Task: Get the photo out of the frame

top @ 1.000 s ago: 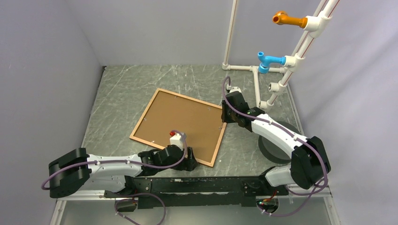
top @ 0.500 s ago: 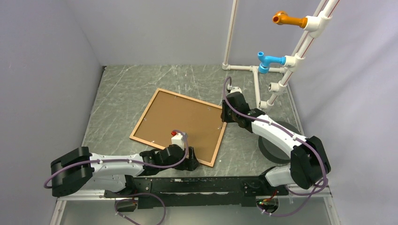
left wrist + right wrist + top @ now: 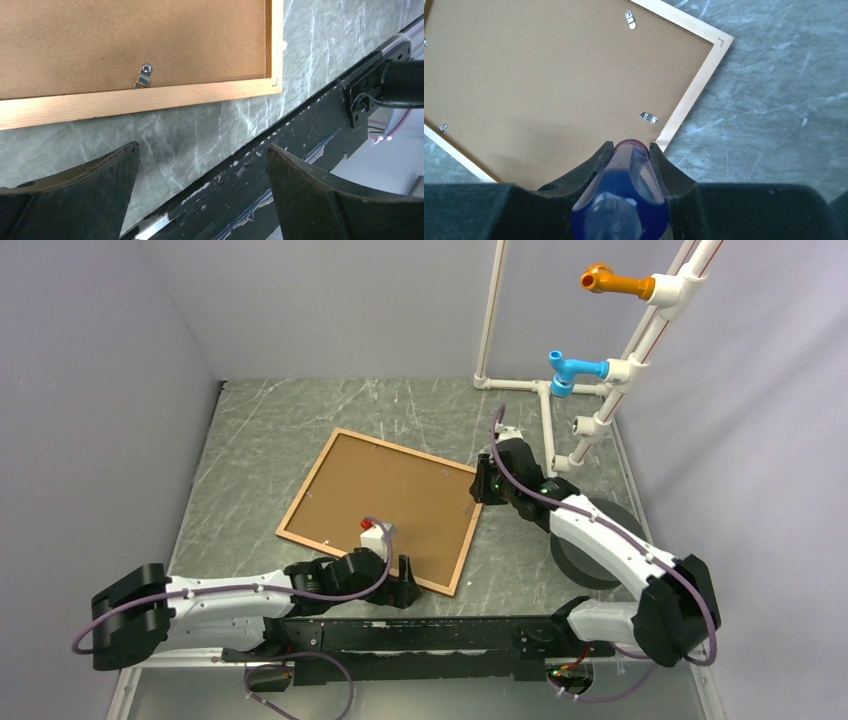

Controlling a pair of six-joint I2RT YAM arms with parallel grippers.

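Observation:
The frame (image 3: 309, 481) lies face down on the grey table, its thin wood border around the photo (image 3: 385, 505). Only the photo's plain brown back shows; the printed side is hidden. Small metal clips (image 3: 144, 74) (image 3: 648, 117) sit at the border's inner edge. My left gripper (image 3: 405, 580) (image 3: 202, 150) stands wide open over bare table, just short of the frame's near edge by its near right corner, and holds nothing. My right gripper (image 3: 483, 485) (image 3: 631, 147) hovers at the frame's right corner, shut on a blue see-through tool handle (image 3: 621, 200) with a reddish tip.
A white pipe stand (image 3: 545, 405) with a blue fitting (image 3: 572, 370) and an orange fitting (image 3: 612, 281) stands at the back right. A dark round disc (image 3: 590, 558) lies under my right arm. The black rail (image 3: 430, 635) runs along the near edge. Walls close in left and right.
The left jaws have spread wider, and the left gripper has barely moved. The right arm has swung a little to the right, still holding the blue tool.

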